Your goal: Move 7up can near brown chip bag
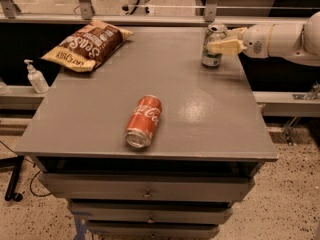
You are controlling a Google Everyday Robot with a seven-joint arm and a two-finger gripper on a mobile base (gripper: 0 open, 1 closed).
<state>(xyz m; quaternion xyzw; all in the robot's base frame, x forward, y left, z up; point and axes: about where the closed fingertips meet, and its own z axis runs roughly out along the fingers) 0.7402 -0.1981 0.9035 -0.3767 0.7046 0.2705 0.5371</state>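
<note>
The 7up can (213, 54), silvery with green markings, stands upright near the table's far right edge. My gripper (220, 40) reaches in from the right and is closing on the can. One cream finger (226, 47) crosses the can's front and the other lies behind its top. The can's base rests on or just above the table. The brown chip bag (87, 45) lies flat at the far left corner, well away from the can.
A red Coca-Cola can (144, 121) lies on its side in the front middle of the grey table (200, 114). A hand sanitizer bottle (36, 77) stands on a ledge left of the table. Drawers sit below the tabletop, and a rail runs behind it.
</note>
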